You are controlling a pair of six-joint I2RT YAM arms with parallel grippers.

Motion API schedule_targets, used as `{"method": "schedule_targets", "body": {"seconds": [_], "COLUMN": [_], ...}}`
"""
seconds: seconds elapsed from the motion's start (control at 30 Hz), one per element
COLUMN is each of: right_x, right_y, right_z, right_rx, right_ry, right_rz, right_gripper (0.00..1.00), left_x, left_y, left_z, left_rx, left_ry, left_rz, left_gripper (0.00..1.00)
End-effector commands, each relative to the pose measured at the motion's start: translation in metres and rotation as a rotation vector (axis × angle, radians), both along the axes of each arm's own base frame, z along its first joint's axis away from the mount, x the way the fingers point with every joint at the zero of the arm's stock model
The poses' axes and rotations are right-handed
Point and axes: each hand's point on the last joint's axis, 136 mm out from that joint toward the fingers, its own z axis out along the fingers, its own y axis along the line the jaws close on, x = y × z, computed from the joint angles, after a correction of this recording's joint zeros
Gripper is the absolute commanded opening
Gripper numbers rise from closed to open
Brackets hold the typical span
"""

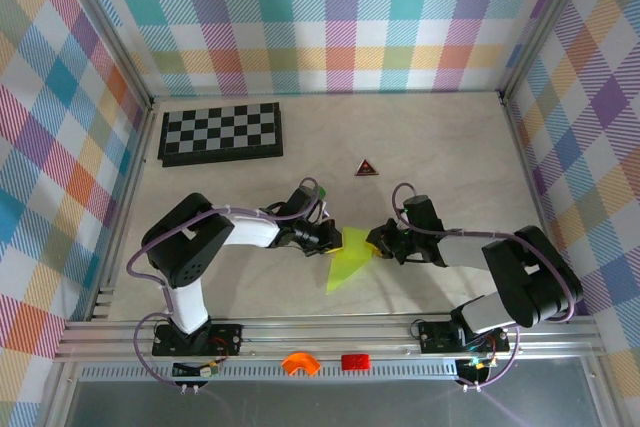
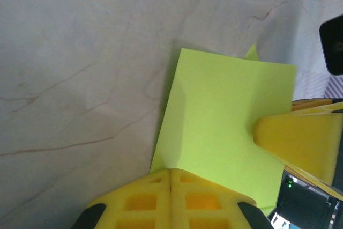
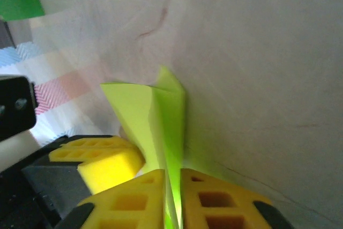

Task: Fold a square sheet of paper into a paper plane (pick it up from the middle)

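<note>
Fixed high above and behind the arms, the top camera looks down and away over the whole table (image 1: 440, 147), its near edge at the bottom of the picture. Each wrist camera sits close (barely clear of the tabletop) and peers forward past its own yellow fingers: the left gripper (image 2: 170, 186) faces right, the right gripper (image 3: 172, 191) faces left. All three views share the paper plane (image 1: 350, 265) at near centre.
</note>
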Motion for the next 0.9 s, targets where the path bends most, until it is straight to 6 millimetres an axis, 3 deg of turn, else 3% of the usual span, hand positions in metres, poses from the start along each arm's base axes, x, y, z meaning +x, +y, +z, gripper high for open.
{"method": "schedule_targets", "body": {"seconds": [0.0,0.17,0.33,0.57,0.7,0.87], "right_x": [0.001,0.004,0.007,0.009,0.013,0.023], "right_y": [0.01,0.015,0.012,0.011,0.008,0.0], "right_z": [0.011,0.018,0.013,0.013,0.024,0.04], "right_rx": [0.035,0.016,0.004,0.002,-0.034,-0.059], "right_ry": [-0.051,-0.065,-0.049,-0.022,-0.046,-0.079], "right_rz": [0.077,0.163,0.164,0.16,0.176,0.134], "right_gripper": [0.21,0.2,0.02,0.0,0.0,0.0], "left_x": [-0.008,-0.011,-0.008,0.0,-0.001,-0.008], "left_y": [0.002,0.006,0.007,0.006,0.011,0.015], "left_z": [-0.011,-0.019,-0.015,0.018,0.036,0.049], "left_rx": [0.008,0.029,0.031,-0.02,-0.052,-0.06], "left_ry": [0.035,0.048,0.033,-0.062,-0.128,-0.171], "left_rz": [-0.014,-0.013,-0.002,0.017,0.028,-0.016], "left_gripper": [0.03,0.03,0.02,0.09,0.16,0.18]}}
